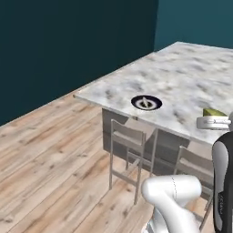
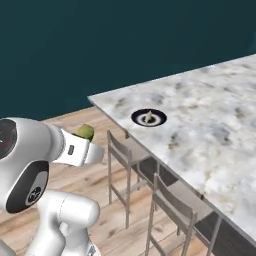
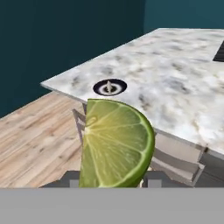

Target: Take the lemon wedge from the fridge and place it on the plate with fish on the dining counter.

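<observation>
My gripper (image 3: 111, 180) is shut on the lemon wedge (image 3: 116, 144), a yellow-green slice that stands large between the fingertips in the hand view. From the base views the wedge (image 1: 214, 112) (image 2: 85, 132) sits on top of the gripper (image 1: 213, 121) (image 2: 88, 141), held in the air short of the dining counter's near edge. The plate (image 1: 146, 103) (image 2: 148, 118) (image 3: 110, 87), navy-rimmed with a small pale fish on its white centre, lies near the corner of the marble dining counter (image 1: 191, 73) (image 2: 215, 120) (image 3: 175, 65), some way ahead of the wedge. The fridge is out of view.
Two grey stools (image 1: 128, 136) (image 2: 172, 205) stand tucked against the counter's near side, between me and the plate. Wood floor (image 1: 50, 159) spreads to the left, with a dark teal wall (image 1: 68, 41) behind. A black cooktop corner (image 3: 219, 51) shows far right on the counter.
</observation>
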